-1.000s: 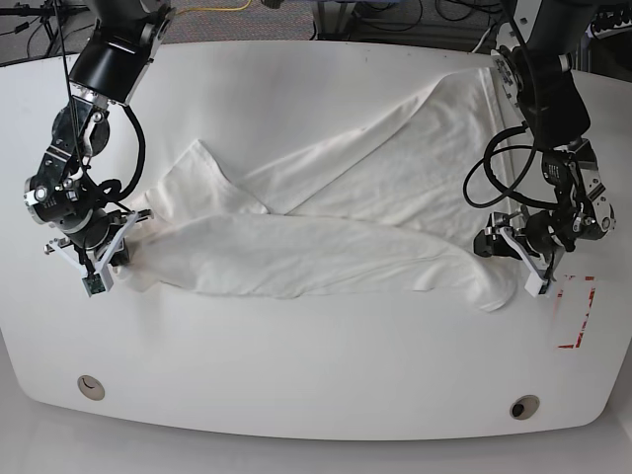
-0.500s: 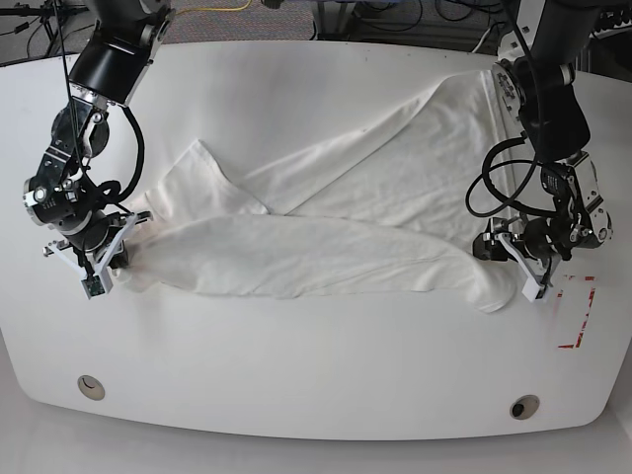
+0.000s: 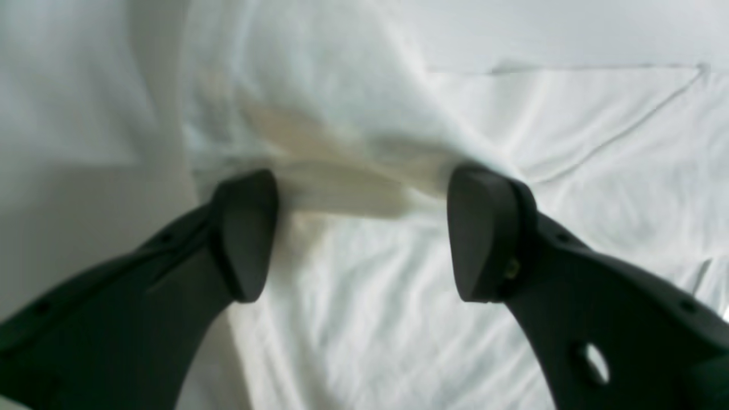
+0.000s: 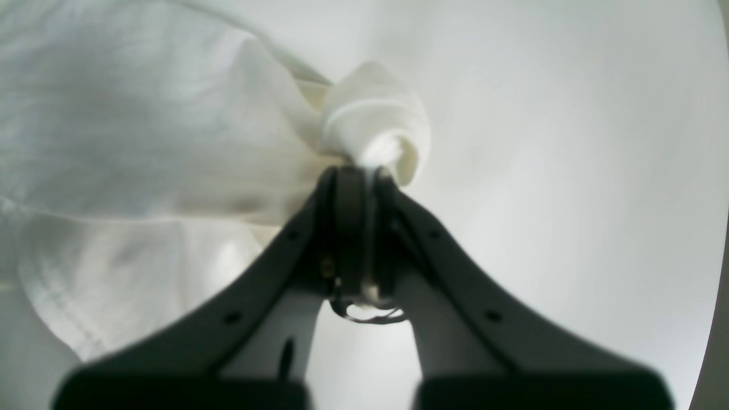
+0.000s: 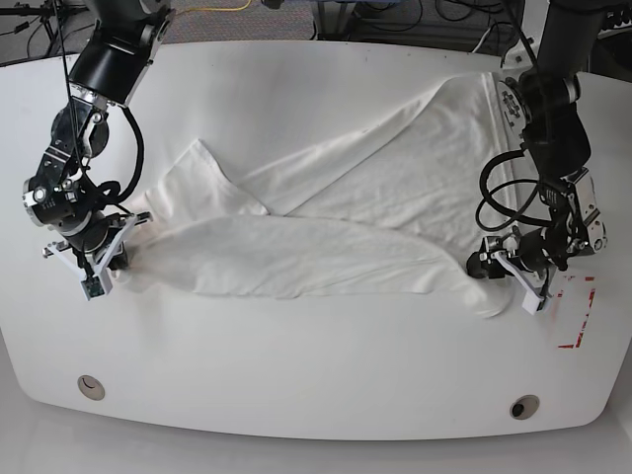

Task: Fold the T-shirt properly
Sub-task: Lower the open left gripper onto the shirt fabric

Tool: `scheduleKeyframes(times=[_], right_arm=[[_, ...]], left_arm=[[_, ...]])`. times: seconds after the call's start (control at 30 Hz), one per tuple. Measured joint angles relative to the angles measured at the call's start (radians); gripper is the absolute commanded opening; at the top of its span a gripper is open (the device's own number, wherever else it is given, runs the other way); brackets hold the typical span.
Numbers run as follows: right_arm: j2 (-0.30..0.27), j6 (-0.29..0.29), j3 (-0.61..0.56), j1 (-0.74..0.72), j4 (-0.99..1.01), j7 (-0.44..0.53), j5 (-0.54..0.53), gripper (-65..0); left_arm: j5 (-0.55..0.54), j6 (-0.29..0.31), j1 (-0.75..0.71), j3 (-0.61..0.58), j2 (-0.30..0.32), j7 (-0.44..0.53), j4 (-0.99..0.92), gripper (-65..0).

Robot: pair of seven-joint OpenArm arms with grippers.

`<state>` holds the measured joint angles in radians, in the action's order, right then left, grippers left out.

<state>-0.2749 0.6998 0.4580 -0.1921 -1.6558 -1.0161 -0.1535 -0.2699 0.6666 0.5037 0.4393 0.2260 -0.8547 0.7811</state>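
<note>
The white T-shirt (image 5: 336,197) lies spread and partly folded over itself across the table, with no print showing. My right gripper (image 4: 361,176) is shut on a bunched corner of the T-shirt (image 4: 370,131); in the base view that gripper (image 5: 120,255) sits at the shirt's left end. My left gripper (image 3: 359,233) stands open just above the T-shirt (image 3: 398,319), with a raised fold lying past its fingertips (image 3: 245,233). In the base view it (image 5: 504,272) hovers over the shirt's front right corner.
The white table (image 5: 316,365) has two round holes near its front edge (image 5: 91,386) (image 5: 524,406). Red tape marks (image 5: 578,316) lie on it at the front right. Cables and equipment crowd the back edge.
The left arm has swung a little inward and toward the front, carrying its open gripper over the shirt's right corner. The right gripper has kept its hold and barely moved.
</note>
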Motion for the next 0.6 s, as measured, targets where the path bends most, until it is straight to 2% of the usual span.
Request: scheduleKeyframes(times=[0.13, 0.17, 0.2, 0.3, 0.43, 0.6], right_arm=[[0.000, 0.000, 0.000, 0.001, -0.001, 0.000, -0.003, -64.5], [0.000, 0.000, 0.000, 0.004, 0.001, 0.001, 0.000, -61.8], [0.000, 0.000, 0.000, 0.004, 0.001, 0.001, 0.000, -61.8], [0.031, -0.002, -0.002, 0.014, 0.013, 0.001, 0.005, -61.8], [0.068, -0.007, -0.015, 0.040, 0.025, -0.019, 0.018, -61.8], [0.075, -0.007, -0.014, 0.034, 0.026, -0.017, 0.016, -61.8]], left_arm=[[0.000, 0.000, 0.018, -0.002, 0.005, 0.042, -0.057, -22.2], [-0.001, 0.000, 0.031, -0.002, 0.013, 0.093, -0.101, -22.2], [0.000, 0.000, 0.031, -0.002, 0.013, 0.094, -0.101, -22.2], [-0.026, -0.001, -0.032, -0.011, 0.015, 0.100, -0.069, -22.2], [-0.106, 0.037, -0.097, -0.004, 0.024, 0.146, -0.031, -22.2], [-0.078, 0.038, -0.096, -0.008, 0.029, 0.097, 0.002, -22.2]])
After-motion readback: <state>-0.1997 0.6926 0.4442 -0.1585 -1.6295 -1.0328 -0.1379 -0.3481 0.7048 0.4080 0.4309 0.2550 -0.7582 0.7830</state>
